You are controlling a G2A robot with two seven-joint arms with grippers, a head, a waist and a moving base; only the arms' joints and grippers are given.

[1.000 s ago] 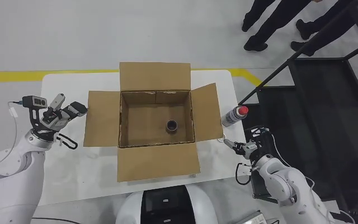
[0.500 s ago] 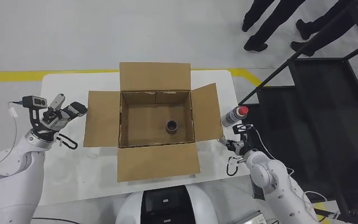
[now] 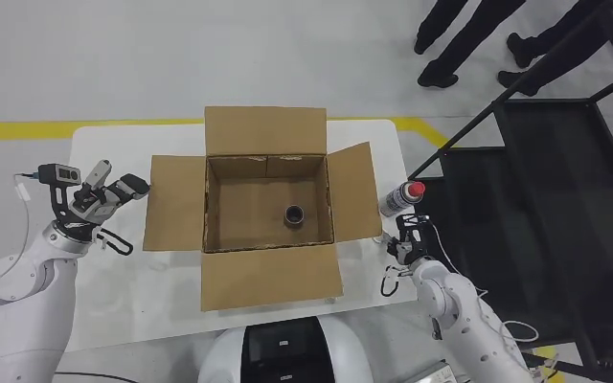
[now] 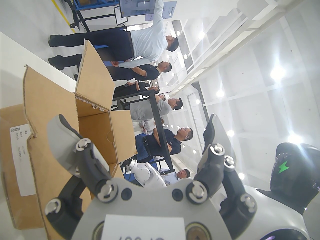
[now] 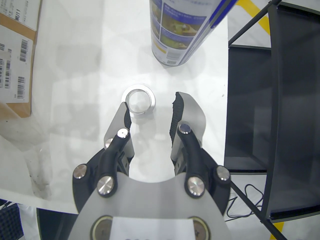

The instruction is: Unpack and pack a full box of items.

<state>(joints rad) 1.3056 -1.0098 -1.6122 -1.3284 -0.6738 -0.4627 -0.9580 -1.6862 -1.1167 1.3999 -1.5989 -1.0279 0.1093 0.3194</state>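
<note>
Cardboard dominates the scene: the box (image 3: 265, 129) sits in the middle of the white surface (image 3: 124, 287) with all four flaps folded out. Inside it, one small dark cylindrical item (image 3: 294, 215) stands on the floor of the box. Two things are out on the surface on the robot's right: a spray can (image 3: 400, 198) with a red cap, upright just beside the box's right flap, and a small metal ring (image 5: 138, 100) lying flat near the can's base.

The right hand (image 5: 150, 108) hangs low over that ring with its fingers apart and gripping nothing. The ring lies at the tip of one finger, partly under it, rather than centred in the gap. The left hand (image 3: 120, 182) is held up off the surface, right beside the box's left flap, also spread open and empty.

With most of the box bare and two items set outside it, I judge the work to sit around the turn between unpacking and packing. The ring is the item in hand, about to be picked up. The next move calls for shifting the right hand sideways until the ring sits between the fingers. It then needs to drop low, since so thin and flat a ring offers little edge and could slide away on closing.
</note>
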